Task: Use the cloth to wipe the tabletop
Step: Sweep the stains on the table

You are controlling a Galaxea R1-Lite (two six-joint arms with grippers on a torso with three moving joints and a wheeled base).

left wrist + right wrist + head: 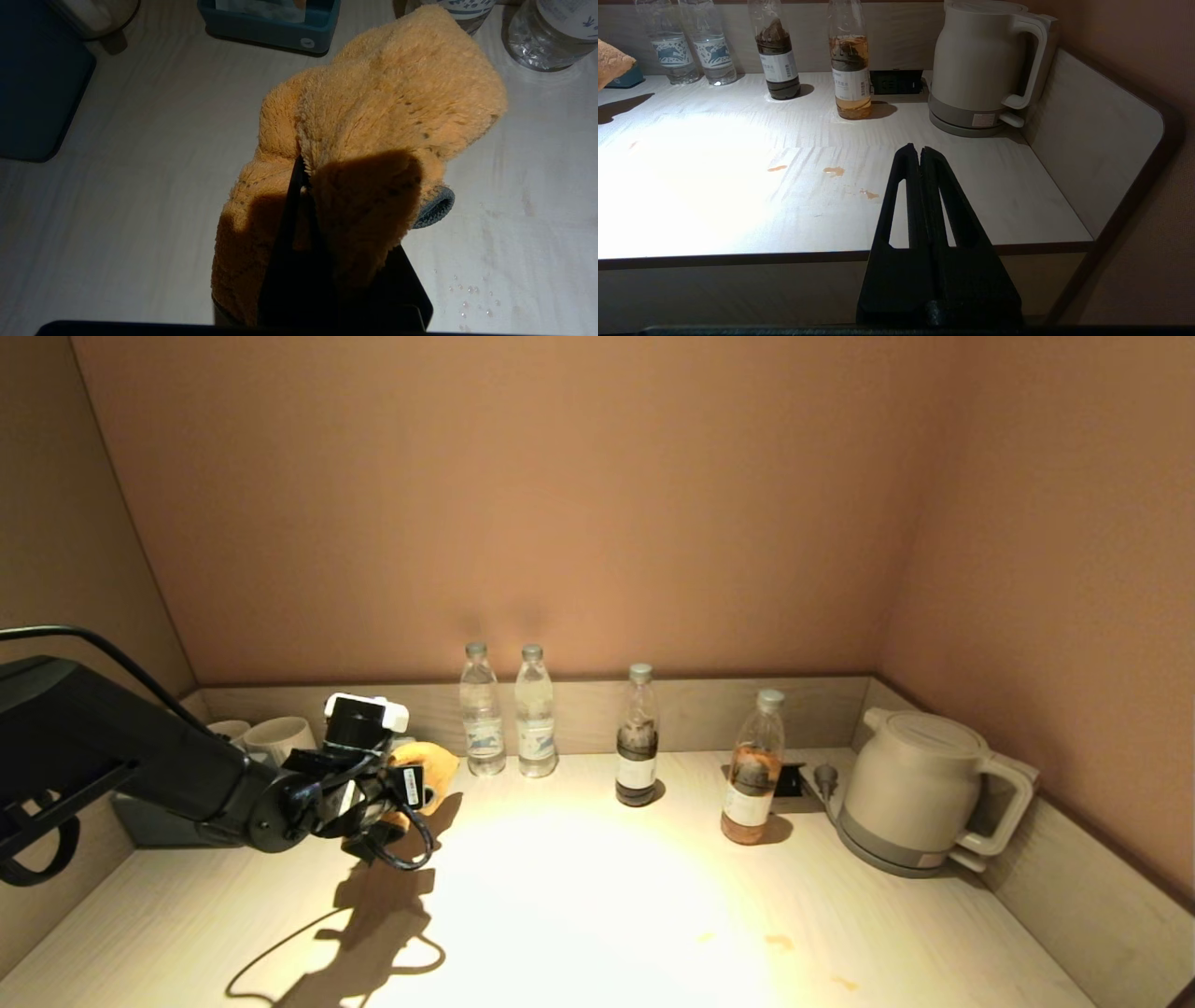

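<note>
My left gripper [411,793] is shut on the orange-yellow cloth [431,767] and holds it bunched up above the back left of the pale wood-grain tabletop [579,896]. In the left wrist view the cloth [373,107] drapes over the gripper [303,172] and hides most of its fingers; a grey edge curls out at one side. Small orange stains [780,943] lie at the front right of the tabletop, and they also show in the right wrist view [833,171]. My right gripper [920,150] is shut and empty, parked off the front edge.
Two clear water bottles [509,714] stand at the back rim, a dark drink bottle [638,737] and an orange drink bottle [752,770] right of them. A pale kettle [920,793] is at the back right. Mugs [275,737] and a blue tissue box [275,23] are back left.
</note>
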